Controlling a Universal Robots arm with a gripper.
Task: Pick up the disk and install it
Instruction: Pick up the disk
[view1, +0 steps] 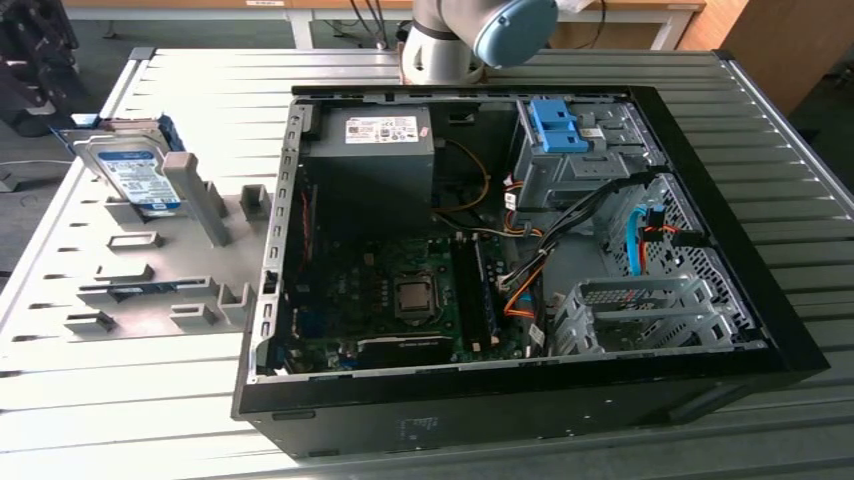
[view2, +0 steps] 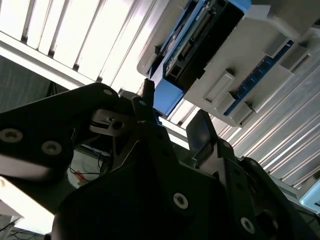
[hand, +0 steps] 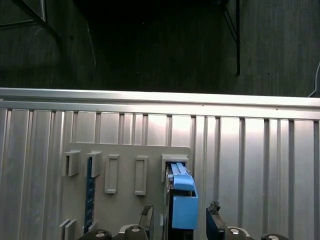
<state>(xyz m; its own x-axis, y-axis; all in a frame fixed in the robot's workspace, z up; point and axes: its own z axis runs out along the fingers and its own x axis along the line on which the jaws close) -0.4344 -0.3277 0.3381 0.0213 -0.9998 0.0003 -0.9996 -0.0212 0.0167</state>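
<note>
The disk (view1: 134, 172), a silver drive with a white-and-blue label and a blue carrier frame, stands on edge in a grey slotted holder (view1: 160, 270) on the table at the exterior view's left. In the first wrist view the disk (hand: 183, 200) shows edge-on, its blue frame towards the camera. My gripper (hand: 180, 209) is open, with one dark fingertip (hand: 146, 210) on each side of the disk in the picture and well short of it. The second wrist view shows the disk (view2: 200, 40) beyond the open gripper (view2: 172, 112), nothing held.
An open computer case (view1: 747, 330) lies on the slatted metal table (view1: 120, 400). Inside are a grey power-supply box (view1: 374, 135), a motherboard (view1: 400, 290), cables and a blue bracket (view1: 561, 125) at the drive bay. The arm (view1: 461, 35) rises behind the case.
</note>
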